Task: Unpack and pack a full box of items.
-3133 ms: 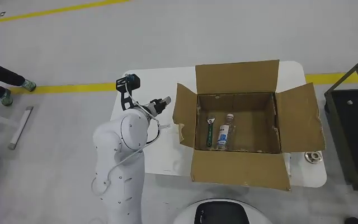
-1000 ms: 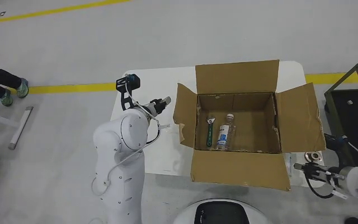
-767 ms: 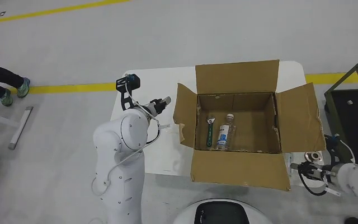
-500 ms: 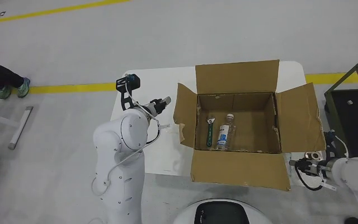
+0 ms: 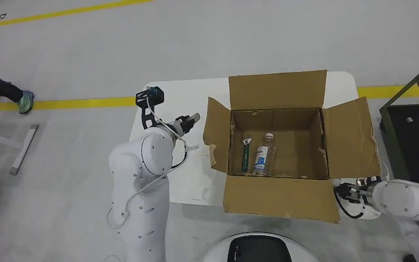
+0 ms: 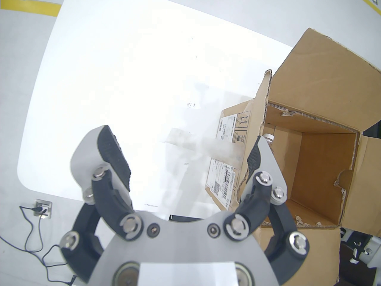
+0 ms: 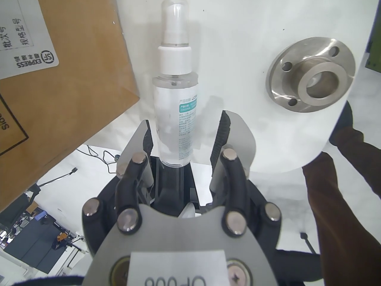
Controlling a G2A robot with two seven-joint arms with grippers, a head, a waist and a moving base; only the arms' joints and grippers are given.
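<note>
at the near right corner of the table (image 5: 196,190), my right pincer (image 7: 186,120) is spread open around a clear spray bottle (image 7: 175,99) that lies flat on the white top, its cap pointing away from me. one finger is close against the bottle's side, though i cannot tell whether it touches. the other stands apart from it, so nothing is clamped. just beside the bottle, on the side away from the box, rests a round metal flange (image 7: 311,74). the cardboard box (image 5: 281,196) stands open on the table, all four flaps folded out. inside lie a green-handled wrench (image 5: 245,156) and a water bottle (image 5: 262,155), side by side. over the left part of the table my left pincer (image 6: 180,136) hangs wide open, holding nothing, near the box's left flap.
</note>
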